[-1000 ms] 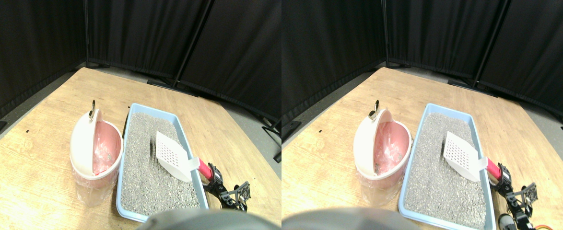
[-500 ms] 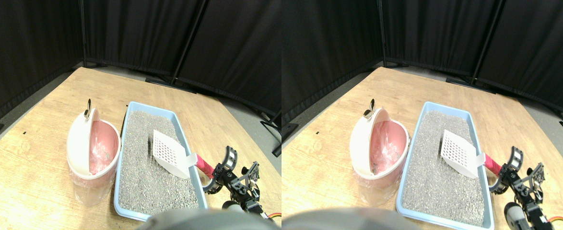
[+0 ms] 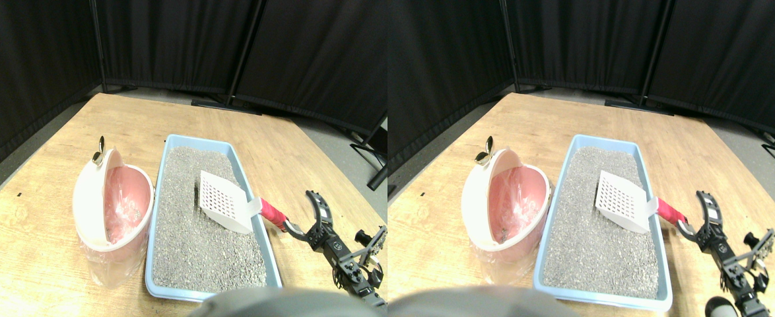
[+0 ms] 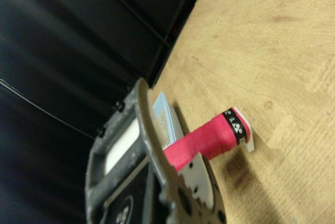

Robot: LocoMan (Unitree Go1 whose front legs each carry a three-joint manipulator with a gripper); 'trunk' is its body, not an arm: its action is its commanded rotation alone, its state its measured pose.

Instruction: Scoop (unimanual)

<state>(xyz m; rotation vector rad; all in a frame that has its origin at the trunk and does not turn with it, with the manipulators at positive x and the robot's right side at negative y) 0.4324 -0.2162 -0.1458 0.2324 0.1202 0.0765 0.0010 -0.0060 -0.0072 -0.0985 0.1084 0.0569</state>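
Scoop (image 3: 227, 209) lying propped on litter tray (image 3: 255, 191), red handle (image 3: 272, 214) jutting over rim; right gripper (image 3: 303, 214) now backing off, jaws spread, releasing handle; grasp needing redo before scooping toward pink bin (image 3: 111, 209).

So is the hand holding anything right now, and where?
Nothing, it seems: the hand stands open by the red handle of the scoop, not clamped.

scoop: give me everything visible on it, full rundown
The scoop is white plastic with a slotted, perforated blade and a handle wrapped in pink-red tape, black band near its end. The blade lies on the grey litter in the blue tray; the handle crosses the tray's right rim and sticks out over the wooden floor. The right gripper is at the handle's end.
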